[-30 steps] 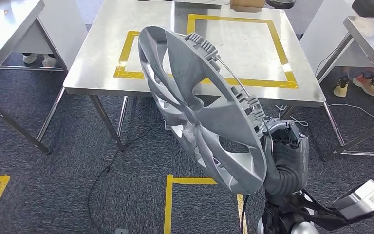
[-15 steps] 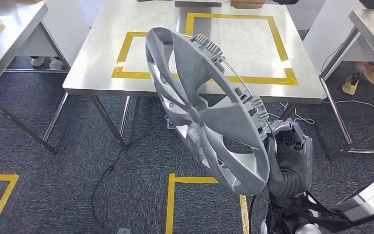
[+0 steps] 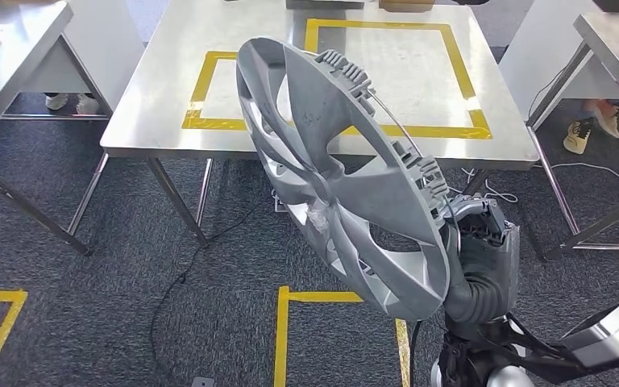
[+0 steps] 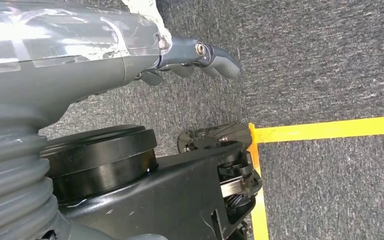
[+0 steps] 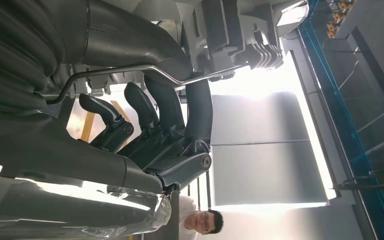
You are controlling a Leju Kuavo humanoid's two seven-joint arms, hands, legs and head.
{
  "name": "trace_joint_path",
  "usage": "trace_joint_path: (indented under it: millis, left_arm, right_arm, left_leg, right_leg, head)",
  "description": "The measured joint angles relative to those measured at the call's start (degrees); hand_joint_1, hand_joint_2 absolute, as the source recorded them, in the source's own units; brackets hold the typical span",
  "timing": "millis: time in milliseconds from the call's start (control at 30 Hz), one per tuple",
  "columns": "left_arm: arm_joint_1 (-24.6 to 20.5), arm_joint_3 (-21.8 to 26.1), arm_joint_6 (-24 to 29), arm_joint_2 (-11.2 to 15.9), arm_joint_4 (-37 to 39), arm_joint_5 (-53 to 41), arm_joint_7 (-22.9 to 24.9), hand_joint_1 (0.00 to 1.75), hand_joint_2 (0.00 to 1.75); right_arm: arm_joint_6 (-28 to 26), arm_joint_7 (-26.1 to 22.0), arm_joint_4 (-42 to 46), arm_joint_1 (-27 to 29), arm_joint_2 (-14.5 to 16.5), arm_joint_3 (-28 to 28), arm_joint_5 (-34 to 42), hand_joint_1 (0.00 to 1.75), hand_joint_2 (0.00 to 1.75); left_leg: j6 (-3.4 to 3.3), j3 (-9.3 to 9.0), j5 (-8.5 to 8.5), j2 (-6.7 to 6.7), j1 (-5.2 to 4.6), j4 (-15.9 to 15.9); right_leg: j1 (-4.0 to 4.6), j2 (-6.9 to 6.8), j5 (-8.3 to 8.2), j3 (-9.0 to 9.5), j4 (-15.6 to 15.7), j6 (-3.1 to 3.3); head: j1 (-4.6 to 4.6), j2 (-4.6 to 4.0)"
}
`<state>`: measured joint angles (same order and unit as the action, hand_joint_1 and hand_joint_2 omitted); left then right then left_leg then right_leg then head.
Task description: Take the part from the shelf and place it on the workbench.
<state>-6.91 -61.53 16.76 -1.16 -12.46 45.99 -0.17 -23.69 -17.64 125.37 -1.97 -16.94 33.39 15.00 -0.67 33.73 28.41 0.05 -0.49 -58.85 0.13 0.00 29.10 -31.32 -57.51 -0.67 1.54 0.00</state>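
Carry phase, part in hand. Large silver-grey plastic wheel cover (image 3: 342, 173) fills centre of head view, tilted on edge, clipped back rim facing camera. Right hand (image 3: 471, 222) grips it at lower-right rim; fingers (image 5: 167, 107) in right wrist view curl over rim beside thin wire retaining ring (image 5: 130, 70), so closed on the part.

Change vs. half a sec ago: cover sits a touch higher and left in frame, and steel workbench with yellow tape rectangles (image 3: 169, 105) has slid slightly, as have floor markings. Whole picture shifts, so prob. camera/body moving, not the things. Judgement: robot is closing on bench; shelf pick done, placing not yet begun. Cover hangs over dark carpet, short of bench edge.

View differences: left wrist view gives left hand (image 4: 190, 55) hanging over carpet near yellow floor tape (image 4: 325, 129), dark fingers loosely curved, nothing in them; open vs. shut can't tell. Right wrist view looks up past rim to bright ceiling panels, and a person (image 5: 202, 220) stands at lower centre. Shoes of persons (image 3: 592, 125) at right edge of head view.
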Motion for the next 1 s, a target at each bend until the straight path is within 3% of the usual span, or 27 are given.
trace_joint_path:
  millis: [1000]
  left_arm:
    - [-0.01, -0.02, -0.02, 0.17, 0.00, -0.46, 0.75, 0.00, 1.75]
  right_arm:
    - [0.89, -0.61, -0.11, -0.01, 0.00, -0.20, 0.58, 1.75, 1.75]
  left_leg:
    - [-0.07, 0.02, 0.04, -0.06, -0.15, 0.00]
  right_leg:
    - [-0.14, -0.01, -0.04, 0.10, 0.23, -0.08]
  head:
    - [0.11, 0.00]
